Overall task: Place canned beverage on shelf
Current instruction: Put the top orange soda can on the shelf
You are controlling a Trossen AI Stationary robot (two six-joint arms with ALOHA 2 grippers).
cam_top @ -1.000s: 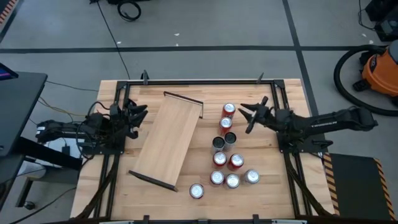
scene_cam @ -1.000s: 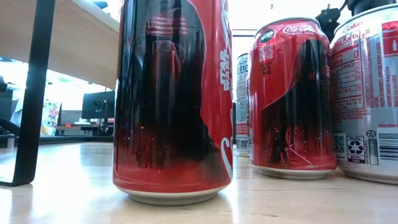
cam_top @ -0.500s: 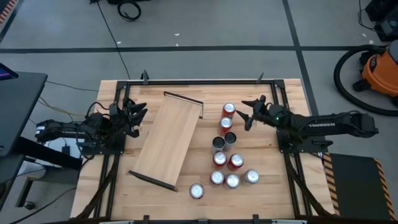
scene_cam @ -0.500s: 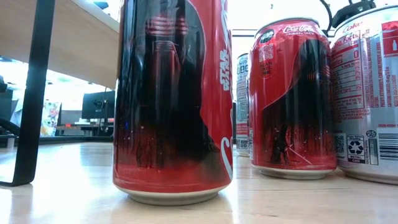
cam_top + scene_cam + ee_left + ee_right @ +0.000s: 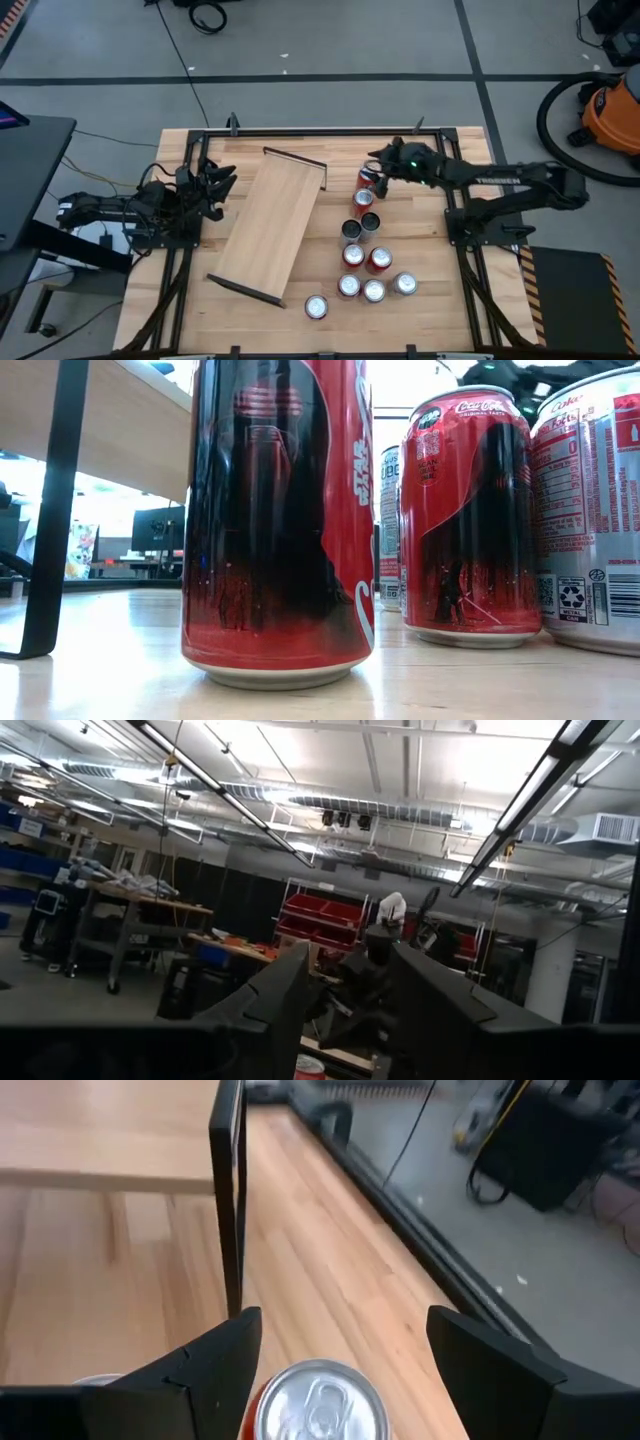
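While the left gripper [image 5: 215, 182] waits, narrowly parted, high view: right gripper [image 5: 377, 172] over the rearmost can [image 5: 367, 178], shelf [image 5: 268, 223] just beyond. Right wrist view: fingers [image 5: 190, 1370] spread wide, straddling can top [image 5: 320, 1400], apparently to grasp it.

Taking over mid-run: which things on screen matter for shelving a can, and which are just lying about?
Job:
- right tool, open over the red can
- shelf, bare
- other cans on the table

Lying about:
- left tool, parked by the table edge
- orange vacuum
- floor cable
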